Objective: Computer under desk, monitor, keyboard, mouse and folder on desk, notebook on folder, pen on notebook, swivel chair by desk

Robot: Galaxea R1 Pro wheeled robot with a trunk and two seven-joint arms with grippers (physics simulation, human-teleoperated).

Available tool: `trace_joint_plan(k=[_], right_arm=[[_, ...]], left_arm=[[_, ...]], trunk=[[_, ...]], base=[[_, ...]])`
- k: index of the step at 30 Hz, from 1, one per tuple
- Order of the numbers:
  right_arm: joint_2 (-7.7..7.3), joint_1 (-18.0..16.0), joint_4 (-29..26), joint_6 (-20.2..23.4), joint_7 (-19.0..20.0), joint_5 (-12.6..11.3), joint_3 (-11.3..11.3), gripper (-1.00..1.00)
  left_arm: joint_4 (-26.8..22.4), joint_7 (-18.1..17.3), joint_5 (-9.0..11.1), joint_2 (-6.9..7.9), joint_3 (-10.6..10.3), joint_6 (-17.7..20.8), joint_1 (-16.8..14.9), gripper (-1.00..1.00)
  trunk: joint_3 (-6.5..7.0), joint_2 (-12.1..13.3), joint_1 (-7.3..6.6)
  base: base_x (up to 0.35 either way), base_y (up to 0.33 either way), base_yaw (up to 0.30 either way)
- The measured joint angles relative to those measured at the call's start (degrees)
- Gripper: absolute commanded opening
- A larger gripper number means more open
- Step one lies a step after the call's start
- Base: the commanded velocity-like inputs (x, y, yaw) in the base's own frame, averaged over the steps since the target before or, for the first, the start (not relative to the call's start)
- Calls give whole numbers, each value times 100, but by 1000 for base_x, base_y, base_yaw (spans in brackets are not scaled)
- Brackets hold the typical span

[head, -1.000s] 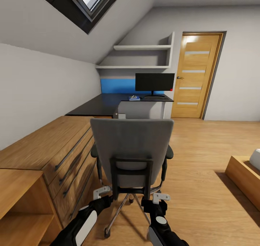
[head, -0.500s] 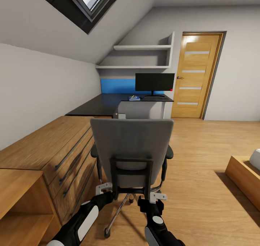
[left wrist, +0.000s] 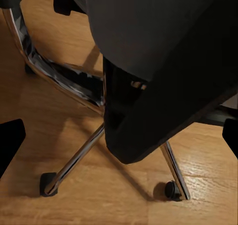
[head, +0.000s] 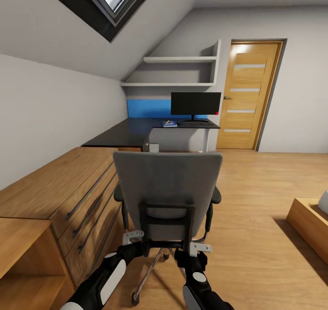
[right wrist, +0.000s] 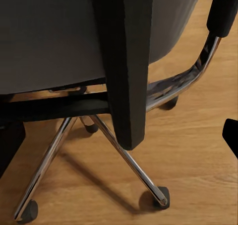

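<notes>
Left tool: behind the swivel chair, at the lower left of its black back frame; black fingers spread, jaws apart, holding nothing.
Right tool: at the frame's lower right; fingers likewise parted, nothing held.
Swivel chair: back turned to the camera, between the robot and the desk; chrome legs and casters on the wood floor in both wrist views.
Left edge: light-wood dresser runs along the wall just beside the chair; narrow gap there.
Right side: open floor to the door; a low wooden block at far right.
Desk: glossy black, beyond the chair, under wall shelves.
Monitor: upright on the desk's far end, red dot at the lower corner.
Keyboard: in front of the monitor's base.
Folder: small blue shape on the desk left of the keyboard; what lies on top is too small to tell.
Computer: grey box under the desk, partly hidden by the chair back.
Writing: none readable.
</notes>
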Motion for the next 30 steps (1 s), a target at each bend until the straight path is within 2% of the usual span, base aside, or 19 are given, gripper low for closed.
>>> trace_joint_plan(k=[11,19,30], right_arm=[[-3,4,-23,0,-10,-6,-8,100],[-3,0,-26,1,-17,-7,-7,100],[-3,5,-18,32,-19,-6,-9,100]], left_arm=[[-2,34,-63,-9,5,1,0,100],[-2,26,-61,-10,4,5,1,100],[-1,17,-58,-19,-7,5,1,100]], trunk=[[0,1,1],[1,0,-1],[0,0,-1]], base=[[32,6,0],[236,89,0],[129,14,0]])
